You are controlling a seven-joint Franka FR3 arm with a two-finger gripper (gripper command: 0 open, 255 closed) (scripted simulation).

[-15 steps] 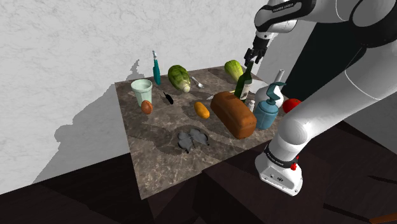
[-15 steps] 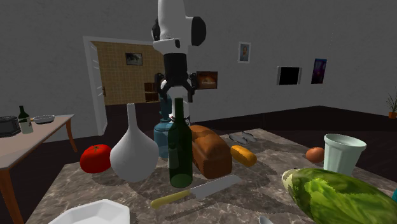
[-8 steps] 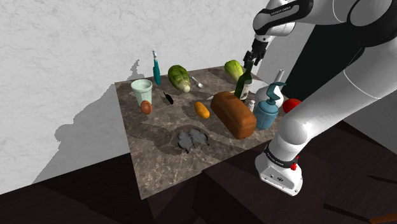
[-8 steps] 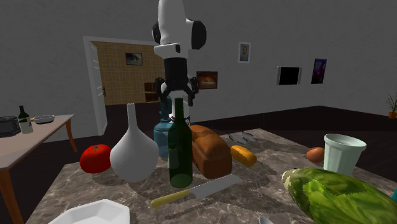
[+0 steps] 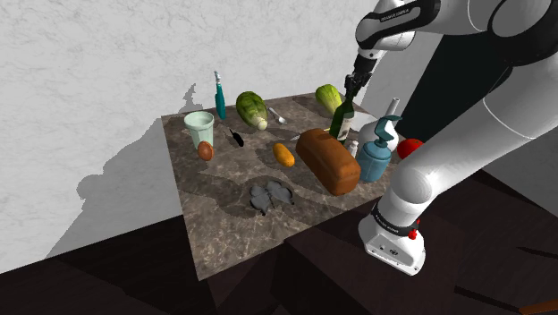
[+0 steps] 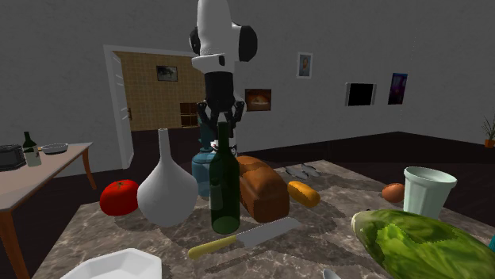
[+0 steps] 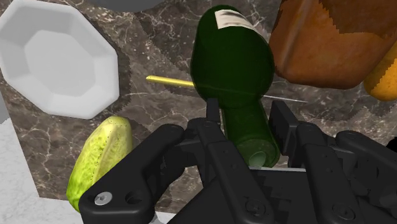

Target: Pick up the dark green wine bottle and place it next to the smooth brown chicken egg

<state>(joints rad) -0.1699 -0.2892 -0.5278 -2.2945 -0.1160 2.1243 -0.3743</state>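
Observation:
The dark green wine bottle [image 5: 342,116] stands upright near the table's far corner, between a white vase and a bread loaf. From above, my black gripper [image 5: 350,86] has its fingers clasped on either side of the bottle's neck [image 6: 223,135]. In the wrist view the gripper [image 7: 248,124] is shut on the neck, with the bottle's body [image 7: 232,63] beyond it. The brown egg [image 5: 207,150] lies across the table beside a pale green cup [image 5: 199,129]; in the second exterior view the egg [image 6: 393,192] is at the right.
Close to the bottle are a bread loaf [image 5: 328,159], a white vase [image 6: 166,190], a blue jug [image 5: 374,157], a tomato [image 6: 119,198] and a knife [image 6: 242,236]. A white bowl [image 7: 54,57] and a green gourd [image 7: 102,159] lie nearby. An orange roll [image 5: 283,155] sits mid-table.
The gripper has sunk a little over the bottle's top and its fingers have shut on the neck. The bottle has not moved.

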